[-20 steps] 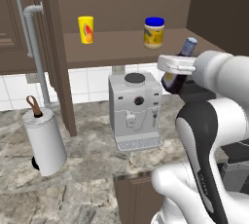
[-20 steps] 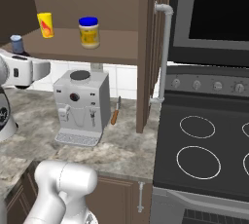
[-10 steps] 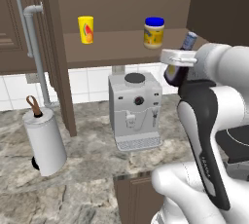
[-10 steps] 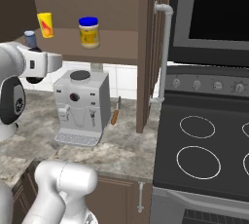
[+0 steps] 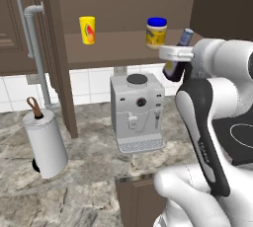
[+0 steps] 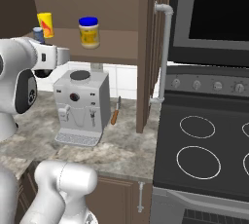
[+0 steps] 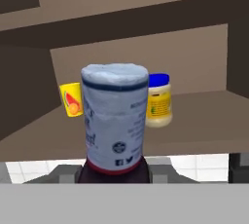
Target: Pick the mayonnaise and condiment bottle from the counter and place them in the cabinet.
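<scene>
Before the cabinet (image 5: 123,48) shelf (mayonnaise (image 5: 156,32) on it), the raised pincer (image 5: 174,60) grips the condiment bottle (image 5: 177,58).

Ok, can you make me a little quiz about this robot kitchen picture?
1. True or false: the mayonnaise is already on the cabinet shelf.
2. What do the robot's fingers hold? A) yellow cup B) condiment bottle C) paper towel roll
3. Fill in: below the shelf, on the counter, stands a white ____ machine.

Key: 1 true; 2 B; 3 coffee.
</scene>
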